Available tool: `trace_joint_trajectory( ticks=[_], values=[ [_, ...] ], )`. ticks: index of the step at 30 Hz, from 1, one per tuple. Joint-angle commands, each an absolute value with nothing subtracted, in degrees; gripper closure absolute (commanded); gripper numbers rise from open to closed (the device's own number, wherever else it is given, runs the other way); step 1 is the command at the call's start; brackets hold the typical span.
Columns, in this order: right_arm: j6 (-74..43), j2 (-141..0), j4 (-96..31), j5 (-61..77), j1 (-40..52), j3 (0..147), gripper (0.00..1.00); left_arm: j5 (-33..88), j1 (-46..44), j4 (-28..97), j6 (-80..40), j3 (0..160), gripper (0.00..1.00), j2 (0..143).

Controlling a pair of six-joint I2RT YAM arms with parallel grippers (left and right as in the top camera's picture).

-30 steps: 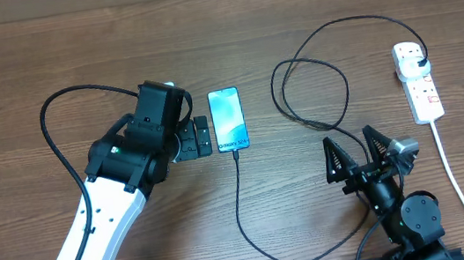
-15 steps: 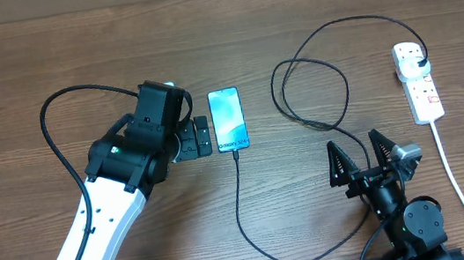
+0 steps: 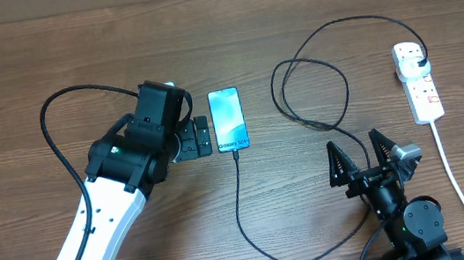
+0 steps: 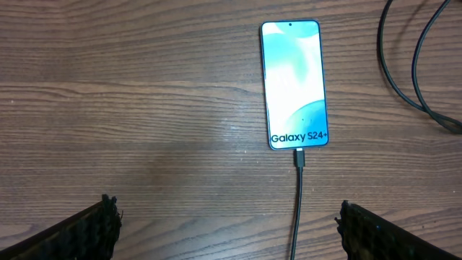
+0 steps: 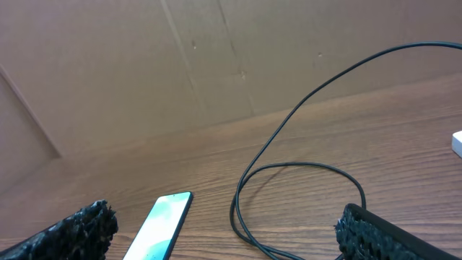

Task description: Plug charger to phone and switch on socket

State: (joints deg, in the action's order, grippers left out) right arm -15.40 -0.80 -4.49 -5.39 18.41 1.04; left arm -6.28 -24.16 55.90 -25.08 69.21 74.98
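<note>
- Overhead: phone (image 3: 228, 119) lies mid-tabletop. The charger (image 3: 237, 196) runs from its lower end and loops to the socket (image 3: 418, 80) by the right edge. Left claw (image 3: 202, 135) is spread and empty, just beside the phone. Right claw (image 3: 351, 141) is spread and empty, near the front edge.
- Left wrist: connector looks seated.
- Right wrist: cable loop lies ahead. Likely step is to stay still while the left arm draws back.

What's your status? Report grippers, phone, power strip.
Left gripper, right gripper: jaws open, empty. Thin black charger cable plugged into lit black-edged smartphone. Narrow white power strip untouched, switch state unreadable. Nothing between right gripper and strip.
</note>
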Motion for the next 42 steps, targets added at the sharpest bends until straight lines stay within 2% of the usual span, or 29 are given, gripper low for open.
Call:
trace_joint_trajectory(
  ticks=[1, 5, 12, 19, 25, 32, 42],
  values=[
    [-14.9, -0.2, -4.2, -6.0, 18.6, 0.4, 0.00, -6.4, -24.5, 56.1, -25.5, 68.8, 0.01, 71.9],
    [-14.9, -0.2, -4.2, -6.0, 18.6, 0.4, 0.00, -7.8, -24.6, 57.0, -23.7, 68.8, 0.00, 65.2],
    [-14.9, -0.2, -4.2, -6.0, 18.6, 0.4, 0.00, -13.5, -21.1, 55.7, -22.3, 65.6, 0.00, 45.6],
    [-14.9, -0.2, -4.2, -6.0, 18.6, 0.4, 0.00, -12.4, -8.6, 45.5, -22.2, 48.4, 0.00, 23.7],
    [-14.9, -0.2, -4.2, -6.0, 18.6, 0.4, 0.00, -5.0, 0.2, 33.3, -22.3, 30.9, 0.01, 10.4],
    [-14.9, -0.2, -4.2, -6.0, 18.6, 0.4, 0.00, 2.6, 4.8, 15.8, -22.2, 13.7, 0.00, 3.0],
    [-14.9, -0.2, -4.2, -6.0, 18.6, 0.4, 0.00, 1.8, 6.7, -1.1, -22.2, 2.6, 0.00, 0.2]
  ],
)
